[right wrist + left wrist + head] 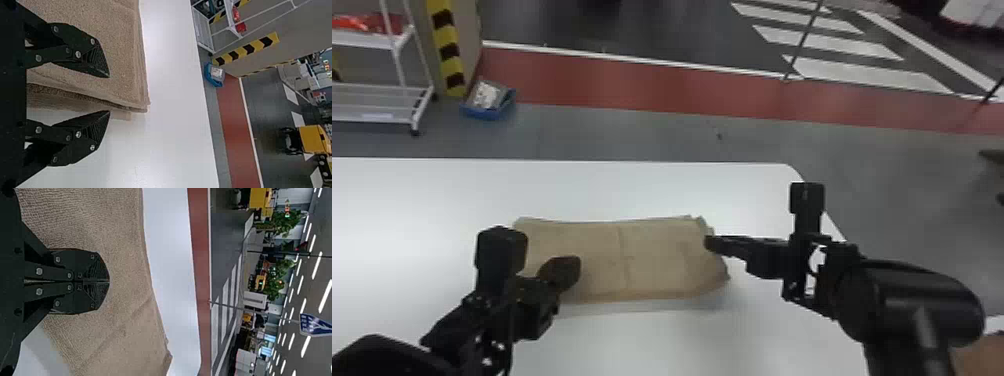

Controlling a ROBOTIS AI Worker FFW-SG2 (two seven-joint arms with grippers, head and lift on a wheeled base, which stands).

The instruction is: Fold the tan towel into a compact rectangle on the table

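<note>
The tan towel (652,260) lies on the white table as a wide folded rectangle, its layered edges showing at the right end. Over its left part is my left gripper (566,272); in the left wrist view that left gripper (109,281) has its fingers pressed together above the towel (125,266), no cloth visible between them. At the towel's right end is my right gripper (714,244). The right wrist view has the right gripper (109,94) open, one finger over the towel (117,43) and the other beyond its layered edge, above bare table.
The white table (632,190) extends around the towel, its rounded far right corner near my right arm. Beyond it on the floor are a blue bin (489,102), a white rack (377,100) and a yellow-and-black striped post (449,50).
</note>
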